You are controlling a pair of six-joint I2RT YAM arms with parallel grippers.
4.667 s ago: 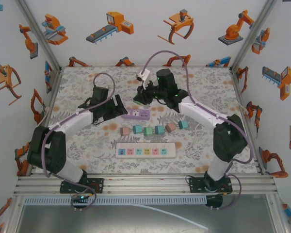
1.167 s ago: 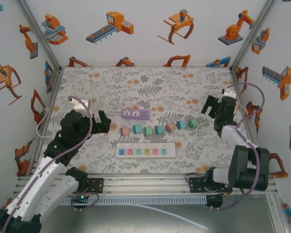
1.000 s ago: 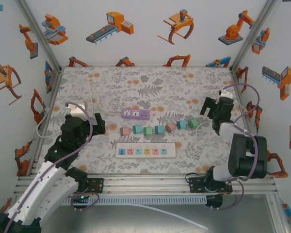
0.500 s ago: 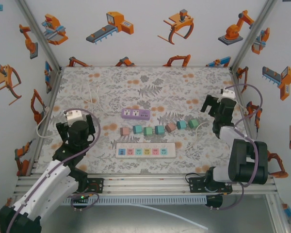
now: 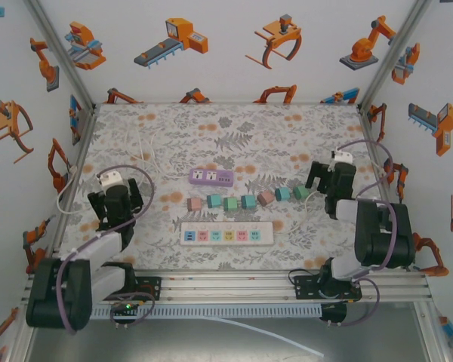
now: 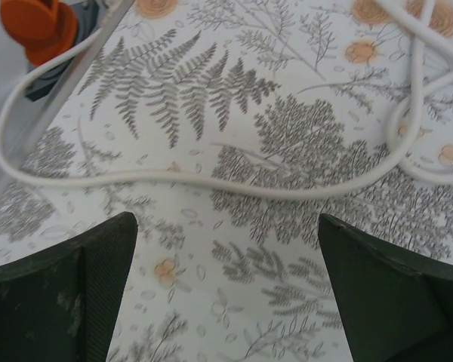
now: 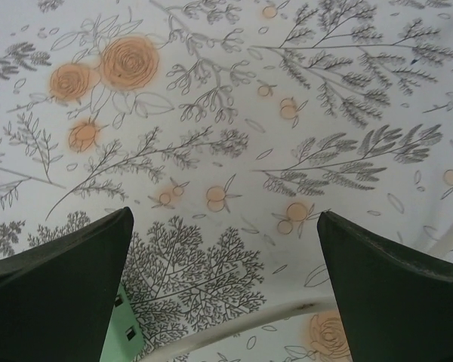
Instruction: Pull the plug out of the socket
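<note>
1. Two power strips lie mid-counter: a purple strip farther back and a white strip with five coloured outlets nearer the arms.
2. Between the two strips runs one slightly bent row of seven small blocks in pink, teal and green.
3. One white cord loops across the left part of the counter, toward the purple strip. I cannot make out its plug end.
4. The left jaws are spread wide with nothing between them, near the counter's left edge. The cord lies just ahead of the two fingers.
5. The right jaws are spread wide and pinch nothing. They sit just right of the row's green end block.
</note>
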